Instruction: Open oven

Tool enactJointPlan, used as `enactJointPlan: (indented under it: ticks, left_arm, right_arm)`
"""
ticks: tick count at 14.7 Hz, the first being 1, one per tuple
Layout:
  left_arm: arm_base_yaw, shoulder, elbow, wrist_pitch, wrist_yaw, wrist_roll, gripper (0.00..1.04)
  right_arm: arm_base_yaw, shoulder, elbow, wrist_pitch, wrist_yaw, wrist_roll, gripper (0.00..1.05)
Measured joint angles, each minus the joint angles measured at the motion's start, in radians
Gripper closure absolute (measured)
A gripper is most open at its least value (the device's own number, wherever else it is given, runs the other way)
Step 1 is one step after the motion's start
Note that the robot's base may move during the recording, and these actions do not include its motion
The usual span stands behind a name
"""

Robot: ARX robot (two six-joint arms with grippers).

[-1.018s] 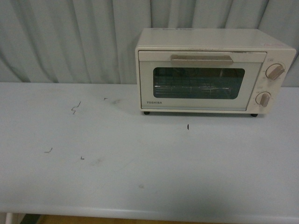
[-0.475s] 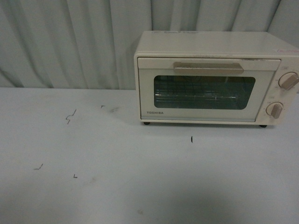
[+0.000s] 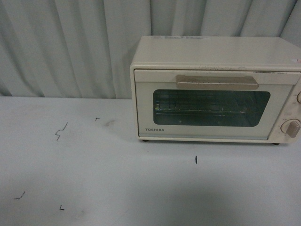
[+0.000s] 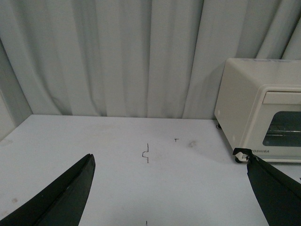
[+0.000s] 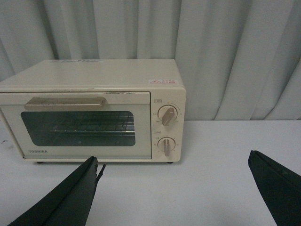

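The cream-white oven (image 3: 216, 56) stands at the back right of the table, its glass door shut and its beige bar handle (image 3: 217, 83) level across the top of the door. A wire rack shows through the window. Neither gripper appears in the front view. My left gripper (image 4: 168, 157) is open over bare table, with the oven (image 4: 244, 99) off to one side of it and nothing between its fingers. My right gripper (image 5: 172, 157) is open too, facing the oven (image 5: 94, 75) from a short way in front. The handle (image 5: 65, 103) and two knobs (image 5: 168, 115) lie beyond its fingertips.
The pale table (image 3: 117, 179) carries small black marks (image 3: 61, 132) on its left half and one short mark (image 3: 196, 160) in front of the oven. A grey pleated curtain (image 3: 70, 47) closes off the back, right behind the oven.
In the front view the oven has grown larger and slid lower and to the right, so the view has drawn closer to it. The door stays shut.
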Motion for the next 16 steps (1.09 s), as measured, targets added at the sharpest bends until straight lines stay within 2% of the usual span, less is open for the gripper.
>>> enactJointPlan:
  ticks: [11,12,13,15,16]
  left_arm:
    - [0.000,0.000,0.000,-0.002,0.000,0.000,0.07]
    - [0.057,0.111,0.098,-0.263,0.126,0.022,0.07]
    - [0.138,0.290,0.216,-0.435,0.231,0.050,0.07]
    - [0.255,0.390,0.353,-0.609,0.377,0.089,0.07]
    - [0.278,0.405,0.406,-0.614,0.420,0.086,0.07]
  right_arm:
    - [0.000,0.000,0.000,-0.001,0.000,0.000,0.06]
    - [0.000,0.000,0.000,-0.001,0.000,0.000,0.06]
    - [0.000,0.000,0.000,0.000,0.000,0.000,0.06]
    - [0.000,0.000,0.000,-0.001,0.000,0.000,0.06]
    - [0.000,0.000,0.000,0.000,0.000,0.000,0.06]
